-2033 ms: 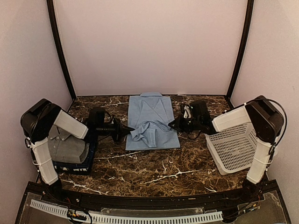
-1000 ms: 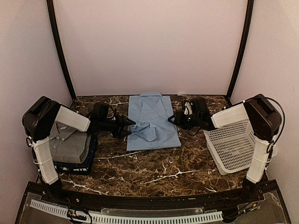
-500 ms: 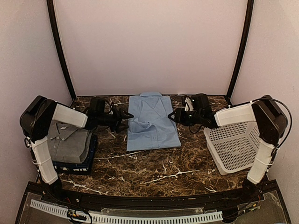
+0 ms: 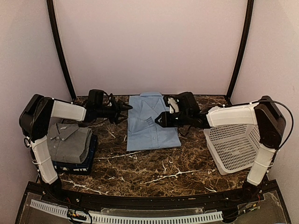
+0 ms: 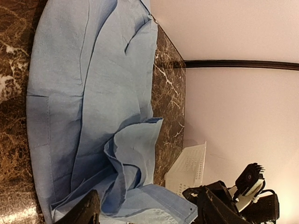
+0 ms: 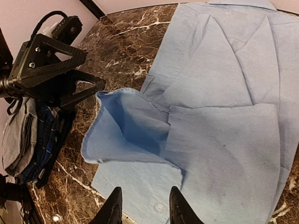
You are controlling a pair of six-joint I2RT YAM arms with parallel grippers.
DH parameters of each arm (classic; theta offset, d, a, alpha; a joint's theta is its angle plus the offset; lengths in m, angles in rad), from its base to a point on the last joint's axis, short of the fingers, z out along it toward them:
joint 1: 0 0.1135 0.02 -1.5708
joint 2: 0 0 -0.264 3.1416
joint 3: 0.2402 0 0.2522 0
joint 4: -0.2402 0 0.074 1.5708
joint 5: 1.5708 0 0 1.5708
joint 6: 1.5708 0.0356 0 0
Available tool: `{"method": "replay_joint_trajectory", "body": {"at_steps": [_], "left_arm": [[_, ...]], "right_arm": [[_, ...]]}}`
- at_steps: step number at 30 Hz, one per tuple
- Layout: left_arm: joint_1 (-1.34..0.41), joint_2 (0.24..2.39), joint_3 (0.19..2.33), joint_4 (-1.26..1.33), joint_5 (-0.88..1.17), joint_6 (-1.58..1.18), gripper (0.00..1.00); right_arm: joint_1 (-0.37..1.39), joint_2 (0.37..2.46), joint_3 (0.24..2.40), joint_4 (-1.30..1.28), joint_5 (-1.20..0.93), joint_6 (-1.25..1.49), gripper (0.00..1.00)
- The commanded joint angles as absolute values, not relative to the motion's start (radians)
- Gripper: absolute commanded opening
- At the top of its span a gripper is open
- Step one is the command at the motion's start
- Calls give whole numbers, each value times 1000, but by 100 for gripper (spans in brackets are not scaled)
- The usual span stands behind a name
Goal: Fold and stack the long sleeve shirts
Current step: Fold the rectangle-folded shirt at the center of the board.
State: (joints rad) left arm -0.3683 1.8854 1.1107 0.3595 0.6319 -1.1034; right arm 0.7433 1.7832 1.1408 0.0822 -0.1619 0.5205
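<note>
Looking from above, we see the light blue shirt (image 4: 152,126) lying flat on the marble table (image 4: 154,172) between the arms, collar toward the back wall. The left gripper (image 4: 126,113) is just beside its left edge and the right gripper (image 4: 159,119) is over its middle. The grey shirt (image 4: 67,140) lies folded on a dark shirt (image 4: 91,154) at the left, and the white basket (image 4: 233,144) stands at the right. Through the left wrist camera we find its fingers (image 5: 88,212) spread wide, nothing between them. Through the right wrist camera we see fingertips (image 6: 116,200) parted, gripping nothing, above the blue cloth near a curled-up flap (image 6: 126,126).
</note>
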Motion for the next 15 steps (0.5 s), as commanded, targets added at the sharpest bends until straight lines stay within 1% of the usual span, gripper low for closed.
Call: {"method": "replay_joint_trajectory", "body": {"at_steps": [1,5,8,10,15], "left_arm": [[-352,1877,1167,288,634,-1036,70],[-345,1869,1199,226,628,-989,70],[-344,1838,1200,179,620,-953,70],[-345,1807,1185,154,613,-931,70],[-350,1700,1108,119,613,-885,70]], "right_arm": [[785,1852,1237,31,-109,464,31],[788,1955,1348,-10,-110,449,31],[787,2045,1455,-85,-51,428,31],[781,2110,1522,-121,-26,419,33],[769,2262,1678,-202,-30,408,42]]}}
